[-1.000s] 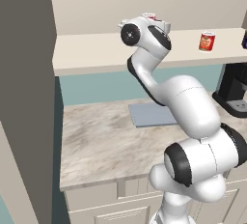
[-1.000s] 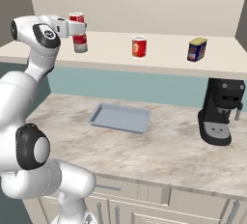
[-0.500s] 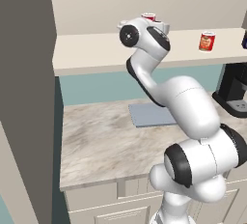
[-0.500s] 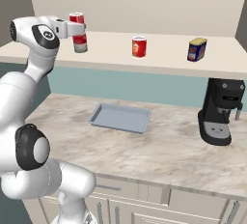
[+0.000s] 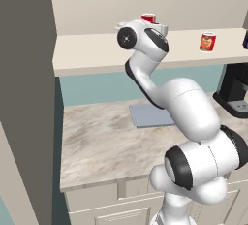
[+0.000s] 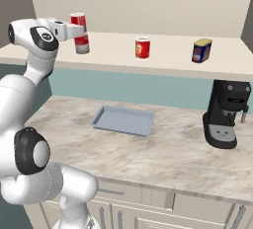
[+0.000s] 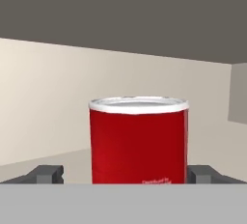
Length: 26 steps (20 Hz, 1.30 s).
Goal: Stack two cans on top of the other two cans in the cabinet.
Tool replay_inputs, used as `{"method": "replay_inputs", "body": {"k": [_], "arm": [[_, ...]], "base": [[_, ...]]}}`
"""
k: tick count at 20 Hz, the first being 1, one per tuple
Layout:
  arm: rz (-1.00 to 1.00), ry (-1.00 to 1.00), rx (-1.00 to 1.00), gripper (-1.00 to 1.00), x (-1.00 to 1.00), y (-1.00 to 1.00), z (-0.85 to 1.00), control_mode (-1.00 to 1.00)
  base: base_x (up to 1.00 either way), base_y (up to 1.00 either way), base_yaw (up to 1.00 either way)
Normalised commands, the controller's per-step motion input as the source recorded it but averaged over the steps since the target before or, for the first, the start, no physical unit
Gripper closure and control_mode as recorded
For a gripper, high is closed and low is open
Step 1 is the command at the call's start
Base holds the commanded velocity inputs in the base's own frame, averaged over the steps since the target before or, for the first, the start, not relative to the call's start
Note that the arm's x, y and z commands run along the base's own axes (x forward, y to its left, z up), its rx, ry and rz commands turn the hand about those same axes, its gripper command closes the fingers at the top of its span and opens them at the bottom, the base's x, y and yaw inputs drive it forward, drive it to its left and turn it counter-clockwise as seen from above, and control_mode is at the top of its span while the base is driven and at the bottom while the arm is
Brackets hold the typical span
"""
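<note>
Now calls for a straight, level retreat from the red can [image 6: 78,22], which sits stacked on the red-and-grey can [image 6: 82,44] at the left end of the cabinet [image 6: 163,62] shelf. Best drawn back along the fingers' own line (any sideways drift risks nudging the stack). Gripper [image 7: 125,175] spread wide, dark tips flanking the upper can without clamping it. Arm reaches up and forward, hand level at shelf height. Leaves the orange-red can [image 6: 142,48] and the dark blue can [image 6: 201,50] well apart farther right, not yet stacked.
</note>
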Motion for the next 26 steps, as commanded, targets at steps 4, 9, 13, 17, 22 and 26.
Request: {"method": "replay_inputs", "body": {"k": [4, 9, 13, 17, 22, 26], "arm": [[-0.04, -0.01, 0.00, -1.00, -0.17, 0.13, 0.00, -1.00], [-0.09, 0.00, 0.00, -1.00, -0.06, 0.14, -0.01, -1.00], [-0.13, 0.00, 0.00, -1.00, -0.06, -0.01, 0.00, -1.00], [-0.15, 0.00, 0.00, -1.00, -0.19, 0.00, 0.00, -1.00], [-0.14, 0.00, 0.00, -1.00, -0.26, 0.00, 0.00, -1.00], [-0.14, 0.00, 0.00, -1.00, -0.37, 0.00, 0.00, -1.00]], "base": [[0.00, 0.00, 0.00], [0.00, 0.00, 0.00], [0.00, 0.00, 0.00], [0.00, 0.00, 0.00], [0.00, 0.00, 0.00], [0.00, 0.00, 0.00]]}}
